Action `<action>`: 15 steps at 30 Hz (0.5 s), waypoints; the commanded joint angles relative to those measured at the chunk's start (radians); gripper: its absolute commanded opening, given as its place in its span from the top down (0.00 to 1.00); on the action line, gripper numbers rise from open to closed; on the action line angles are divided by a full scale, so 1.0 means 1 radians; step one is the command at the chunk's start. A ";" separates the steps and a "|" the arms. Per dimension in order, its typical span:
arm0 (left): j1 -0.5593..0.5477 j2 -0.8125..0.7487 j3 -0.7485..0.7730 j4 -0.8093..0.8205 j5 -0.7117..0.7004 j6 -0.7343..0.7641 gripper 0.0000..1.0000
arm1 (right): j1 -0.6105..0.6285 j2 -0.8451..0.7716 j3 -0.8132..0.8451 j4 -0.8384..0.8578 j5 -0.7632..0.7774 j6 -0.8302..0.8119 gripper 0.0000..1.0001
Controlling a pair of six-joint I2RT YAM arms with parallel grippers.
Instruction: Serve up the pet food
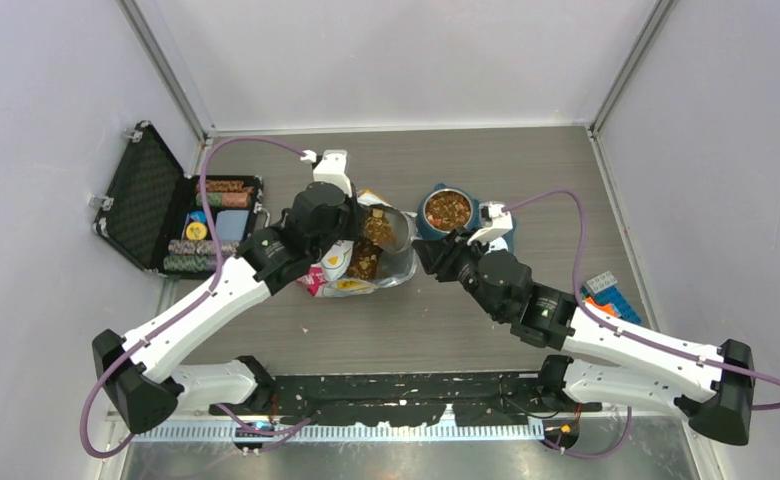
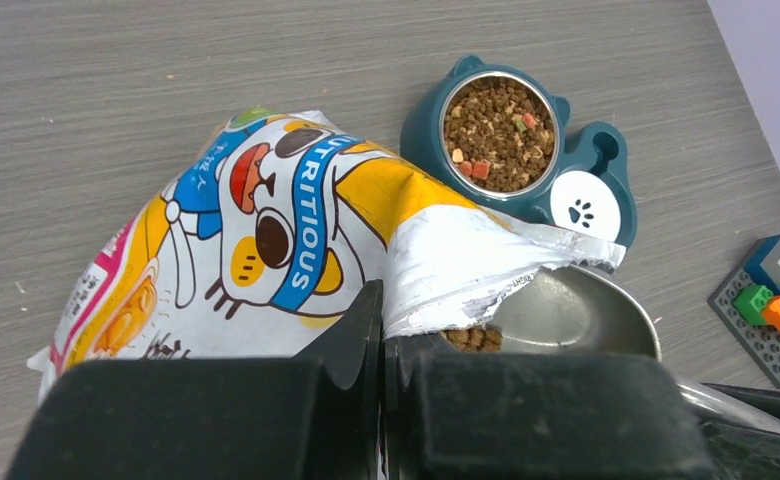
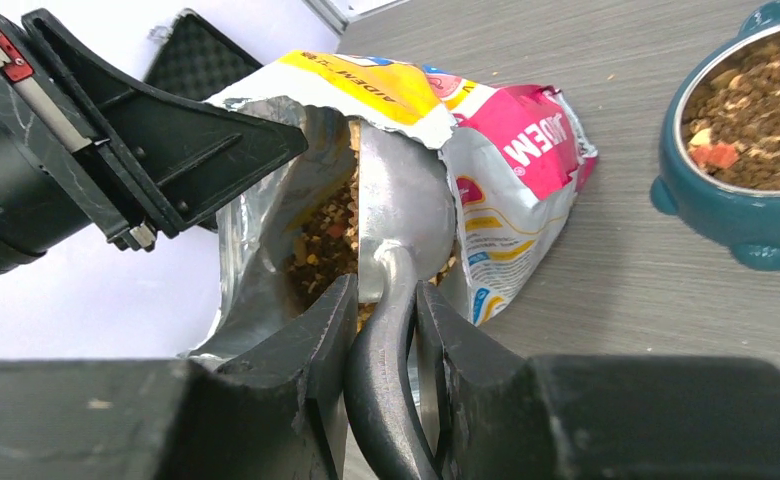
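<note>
With your left hand (image 2: 383,318) clamped on the torn rim of the bag (image 2: 266,230), holding its mouth open, and your right hand (image 3: 381,300) clenched on the scoop (image 3: 403,200) handle, push the scoop deep into the pet food (image 3: 321,240) inside the bag, then lift it level toward the dish (image 2: 421,140) on the counter (image 2: 166,60).
</note>
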 commanded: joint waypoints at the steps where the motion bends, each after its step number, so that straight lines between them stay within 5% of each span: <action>1: 0.002 0.008 0.115 -0.003 -0.037 0.034 1.00 | -0.062 -0.074 -0.038 0.076 0.002 0.104 0.95; 15: 0.038 0.005 0.188 -0.054 -0.063 0.083 1.00 | -0.187 -0.158 -0.254 0.246 -0.207 0.404 0.95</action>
